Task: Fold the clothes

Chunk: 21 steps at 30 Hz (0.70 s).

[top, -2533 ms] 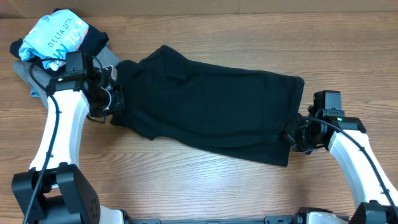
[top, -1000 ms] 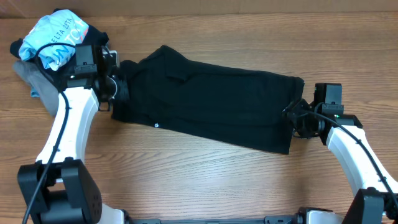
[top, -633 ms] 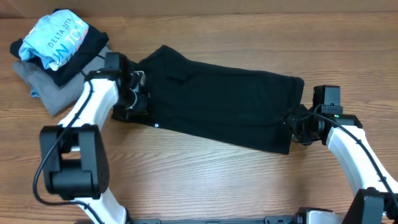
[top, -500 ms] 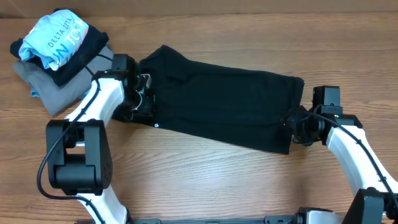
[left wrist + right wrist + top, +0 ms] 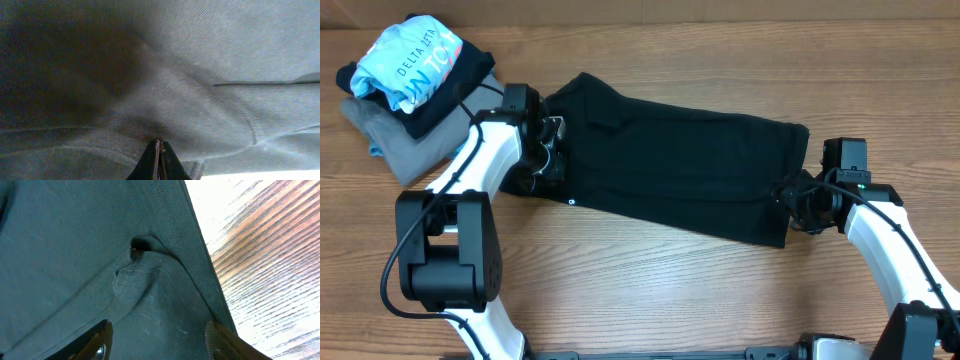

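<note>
The black garment (image 5: 670, 165) lies spread slantwise across the wooden table, a tiny white logo (image 5: 570, 201) near its lower-left hem. My left gripper (image 5: 552, 152) sits on the garment's left end. In the left wrist view its jaws (image 5: 159, 146) are pressed together, with creases in the fabric (image 5: 165, 70) running to the tips. My right gripper (image 5: 792, 203) is at the garment's right edge. In the right wrist view its fingers (image 5: 160, 337) stand wide apart over the fabric (image 5: 100, 245), beside a small raised pucker (image 5: 131, 270).
A light-blue printed shirt (image 5: 405, 60) lies on black and grey folded garments (image 5: 415, 150) at the back left, close to my left arm. Bare wooden table (image 5: 650, 290) shows in front of the garment and beside its right edge (image 5: 270, 265).
My left gripper has moved right from the garment's left edge onto the garment. The garment's lower edge has shifted up, showing the white logo. My right gripper has hardly moved.
</note>
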### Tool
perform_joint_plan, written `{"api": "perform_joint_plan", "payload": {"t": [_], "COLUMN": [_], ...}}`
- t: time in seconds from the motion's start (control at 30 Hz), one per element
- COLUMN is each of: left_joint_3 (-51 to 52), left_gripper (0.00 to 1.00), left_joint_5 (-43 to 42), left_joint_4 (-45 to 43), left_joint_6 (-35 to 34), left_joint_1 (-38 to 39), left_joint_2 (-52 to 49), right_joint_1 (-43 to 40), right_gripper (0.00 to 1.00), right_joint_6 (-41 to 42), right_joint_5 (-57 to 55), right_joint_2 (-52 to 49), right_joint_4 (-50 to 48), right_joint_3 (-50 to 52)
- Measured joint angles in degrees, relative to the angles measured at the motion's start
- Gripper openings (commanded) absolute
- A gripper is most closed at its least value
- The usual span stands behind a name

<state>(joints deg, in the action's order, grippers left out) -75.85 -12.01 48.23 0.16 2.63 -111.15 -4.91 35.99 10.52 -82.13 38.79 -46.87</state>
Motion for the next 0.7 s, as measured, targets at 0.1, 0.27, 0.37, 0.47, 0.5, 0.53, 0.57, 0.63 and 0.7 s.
{"api": "perform_joint_plan", "payload": {"t": [0.1, 0.27, 0.37, 0.47, 0.5, 0.53, 0.57, 0.63, 0.7], "left_joint_3": [-3.52, -8.85, -8.61, -6.84, -5.70, -4.48, -3.39, -1.38, -0.26], "left_gripper": [0.17, 0.36, 0.40, 0.40, 0.40, 0.40, 0.40, 0.40, 0.40], "left_joint_5": [-0.13, -1.90, -2.60, -2.25, -1.29, -0.42, 0.37, 2.23, 4.20], "left_joint_4": [3.34, 9.03, 11.58, 10.99, 10.08, 9.29, 8.72, 7.65, 7.02], "left_joint_6": [-0.07, -0.31, 0.09, 1.57, 1.77, 1.99, 2.10, 2.47, 2.86], "left_joint_1": [0.02, 0.04, 0.96, 3.85, 4.92, 5.97, 6.93, 8.68, 10.10], "left_joint_2": [-0.42, -0.42, -0.42, -0.42, -0.42, -0.42, -0.44, -0.52, -0.52], "right_joint_1": [0.00, 0.00, 0.00, 0.02, 0.00, 0.00, 0.00, 0.02, 0.02], "right_gripper": [0.63, 0.63, 0.64, 0.65, 0.65, 0.65, 0.65, 0.65, 0.65], "right_joint_6": [-0.04, -0.02, -0.04, -0.02, -0.02, 0.00, 0.00, -0.04, 0.00], "right_joint_5": [-0.02, -0.04, -0.04, -0.02, -0.02, -0.04, -0.02, -0.04, -0.04], "right_joint_2": [0.00, 0.00, 0.00, 0.00, 0.00, 0.00, 0.00, 0.00, 0.00], "right_joint_4": [0.00, 0.04, 0.09, 0.28, 0.42, 0.52, 0.72, 0.83, 0.85], "right_joint_3": [0.00, 0.00, 0.00, 0.00, 0.00, 0.00, 0.00, 0.00, 0.00]}}
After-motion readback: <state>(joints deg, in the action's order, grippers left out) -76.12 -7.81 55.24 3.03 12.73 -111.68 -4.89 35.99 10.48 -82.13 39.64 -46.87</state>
